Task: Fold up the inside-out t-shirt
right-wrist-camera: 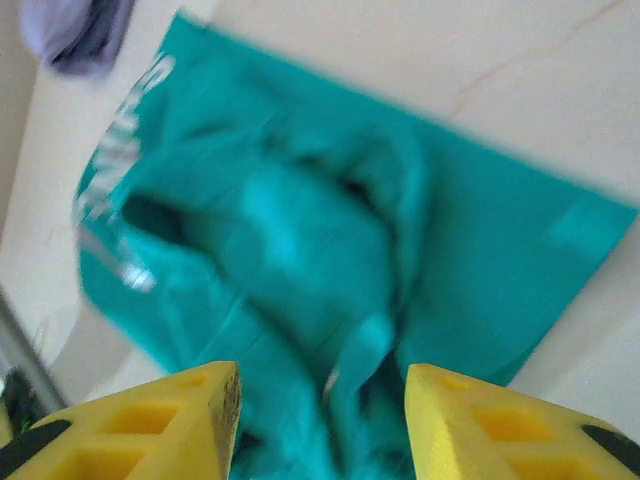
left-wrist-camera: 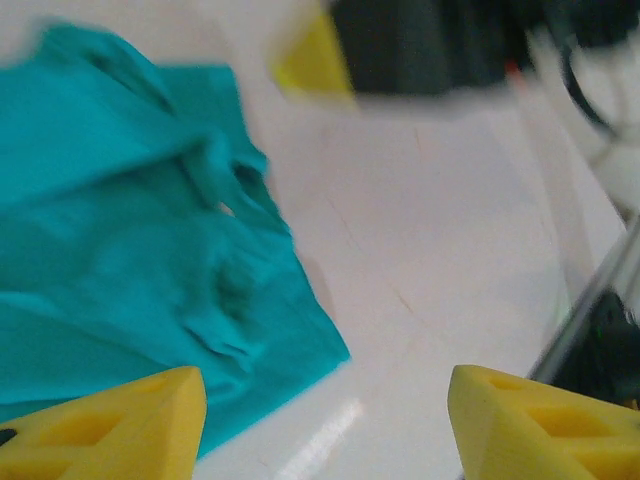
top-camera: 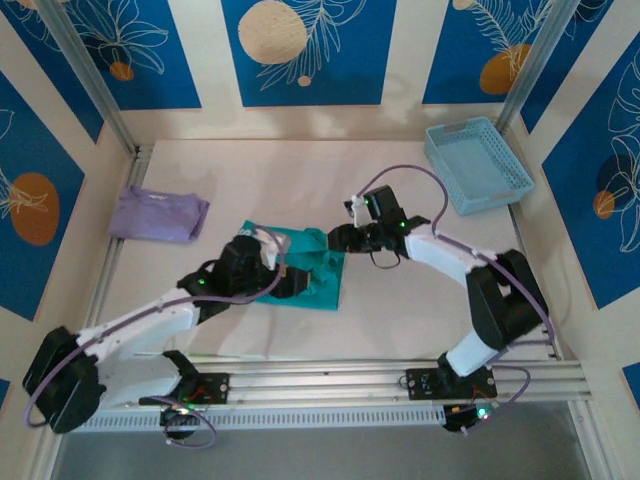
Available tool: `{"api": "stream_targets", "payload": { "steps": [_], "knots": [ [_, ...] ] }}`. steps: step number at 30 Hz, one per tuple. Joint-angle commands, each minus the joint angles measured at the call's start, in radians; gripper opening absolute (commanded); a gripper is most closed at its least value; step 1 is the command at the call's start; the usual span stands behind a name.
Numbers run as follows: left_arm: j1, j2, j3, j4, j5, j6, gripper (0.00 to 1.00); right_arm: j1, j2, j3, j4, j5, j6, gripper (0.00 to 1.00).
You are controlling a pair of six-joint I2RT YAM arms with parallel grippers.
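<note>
The inside-out t-shirt (top-camera: 312, 268) is teal and lies as a rumpled, partly folded rectangle in the middle of the white table. My left gripper (top-camera: 280, 283) hovers over its left part. In the left wrist view its yellow fingers (left-wrist-camera: 110, 420) stand wide apart, with the shirt's corner (left-wrist-camera: 130, 250) and bare table between them. My right gripper (top-camera: 342, 240) is at the shirt's right edge. Its jaws are open over bunched teal cloth (right-wrist-camera: 300, 240), and a raised fold lies between the fingertips (right-wrist-camera: 322, 420).
A folded lavender garment (top-camera: 158, 214) lies at the far left of the table. A light blue basket (top-camera: 478, 165) stands at the back right. A metal rail (top-camera: 380, 380) runs along the near edge, by the arm bases.
</note>
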Motion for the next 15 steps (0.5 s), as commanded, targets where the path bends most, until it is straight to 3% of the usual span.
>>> {"api": "stream_targets", "payload": {
  "steps": [1, 5, 10, 15],
  "knots": [
    [0.096, -0.041, -0.035, -0.081, -0.068, -0.056, 0.66, 0.096, -0.038, -0.059, 0.053, -0.012, 0.007, 0.54],
    [0.196, -0.04, -0.034, -0.133, -0.073, -0.059, 0.66, 0.182, 0.038, 0.02, 0.031, 0.082, -0.021, 0.57],
    [0.213, -0.027, -0.045, -0.13, -0.053, -0.044, 0.66, 0.233, 0.188, 0.177, -0.103, 0.213, -0.076, 0.51],
    [0.212, 0.005, -0.043, -0.156, -0.028, -0.013, 0.66, 0.278, 0.196, 0.176, -0.244, 0.345, -0.082, 0.22]
  ]
}}
